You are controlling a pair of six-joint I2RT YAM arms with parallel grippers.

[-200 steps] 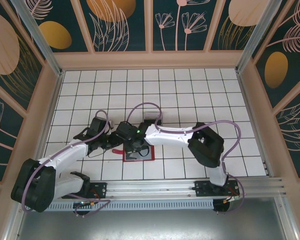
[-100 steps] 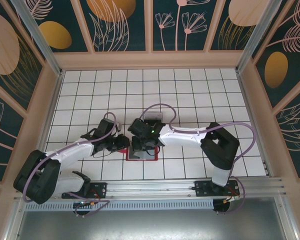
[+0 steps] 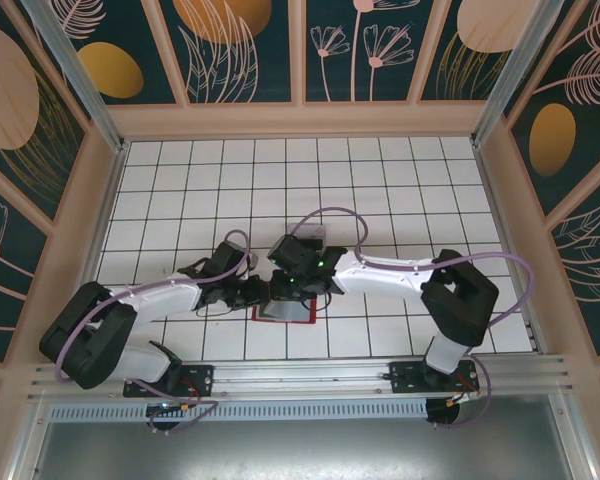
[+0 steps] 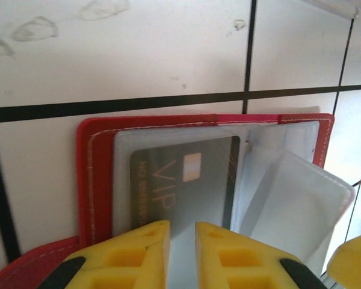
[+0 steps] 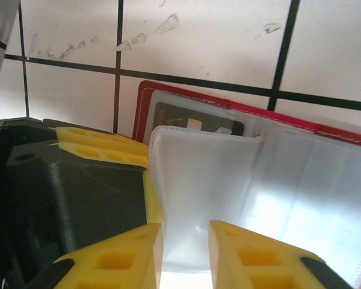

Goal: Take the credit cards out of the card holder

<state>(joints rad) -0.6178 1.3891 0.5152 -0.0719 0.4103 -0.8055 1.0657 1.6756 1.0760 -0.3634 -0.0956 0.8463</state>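
The red card holder (image 3: 298,318) lies open on the white tiles, its red rim (image 4: 87,180) framing clear inner sleeves. A dark grey credit card (image 4: 180,180) marked VIP sits in the left sleeve. My left gripper (image 3: 255,293) reaches in from the left, and its yellow fingers (image 4: 132,256) are nearly closed on that card's near edge. My right gripper (image 3: 288,292) is opening by a translucent sleeve flap (image 5: 204,180), which stands lifted and bent. Under the flap the card (image 5: 195,126) peeks out, with the left gripper's fingers (image 5: 102,147) beside it. No other card can be made out.
A clear plastic box (image 3: 307,237) stands just behind the right wrist. Wooden walls ring the tiled table (image 3: 400,180), and an aluminium rail (image 3: 310,375) runs along the near edge. Open tiles stretch behind and to both sides.
Both arms have shifted to the right. The left gripper has closed in on the holder's left side, and the right gripper now sits over the holder's upper part.
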